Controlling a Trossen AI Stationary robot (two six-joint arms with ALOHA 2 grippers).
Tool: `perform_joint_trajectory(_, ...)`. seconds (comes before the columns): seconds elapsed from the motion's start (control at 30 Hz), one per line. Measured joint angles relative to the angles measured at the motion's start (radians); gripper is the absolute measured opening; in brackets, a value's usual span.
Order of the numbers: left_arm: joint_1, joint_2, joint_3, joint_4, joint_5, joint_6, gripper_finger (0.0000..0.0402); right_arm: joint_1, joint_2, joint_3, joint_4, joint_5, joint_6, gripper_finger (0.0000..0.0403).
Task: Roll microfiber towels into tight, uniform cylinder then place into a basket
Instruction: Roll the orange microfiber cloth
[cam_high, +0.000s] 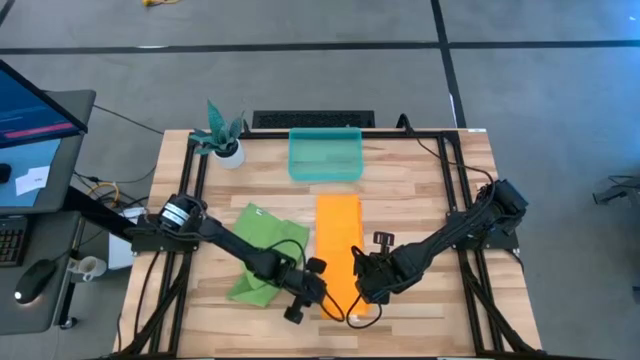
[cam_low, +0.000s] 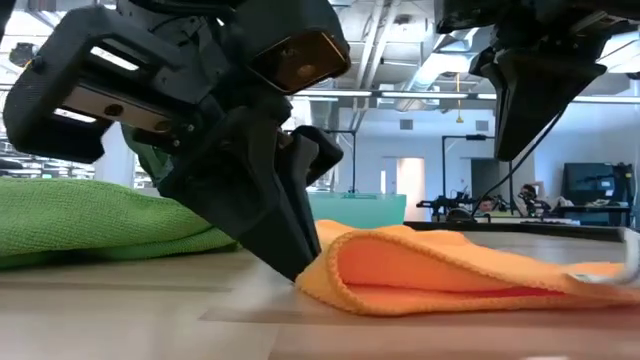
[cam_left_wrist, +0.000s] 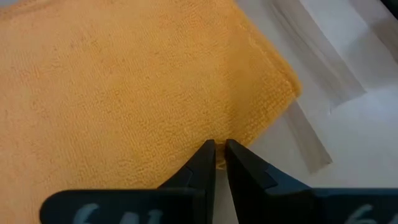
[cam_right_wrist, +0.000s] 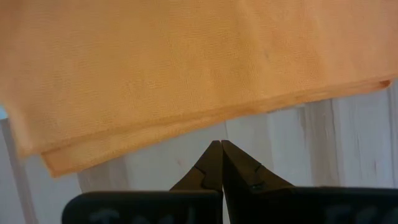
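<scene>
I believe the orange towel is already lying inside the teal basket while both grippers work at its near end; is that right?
Not quite: the high view shows the orange towel flat on the table in front of the teal basket, not in it. The left gripper and right gripper are indeed at its near end.

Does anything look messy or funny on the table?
Yes, a little. The green towel lies crumpled in a heap left of the orange towel, which is folded in a neat strip. Neither is rolled yet, and the teal basket looks empty.

Both arms crowd the orange towel's (cam_high: 338, 250) near end; bare table (cam_high: 430, 190) lies right.
</scene>
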Motion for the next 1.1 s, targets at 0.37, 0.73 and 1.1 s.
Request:
perform_joint_trajectory(0.37, -0.031, -0.06, -0.007, -0.081, -0.106, 0.052, 0.0031, 0.0, 0.0, 0.0, -0.003, 0.0, -0.001, 0.0022)
perform_joint_trajectory(0.73, -0.189, -0.211, -0.005, -0.172, -0.576, 0.074, 0.0031, 0.087, 0.0, 0.101, 0.007, 0.161, -0.047, 0.0022)
perform_joint_trajectory(1.1, -0.298, -0.209, -0.005, -0.165, -0.628, 0.056, 0.0031, 0.301, 0.0, 0.049, 0.278, 0.338, -0.047, 0.0022)
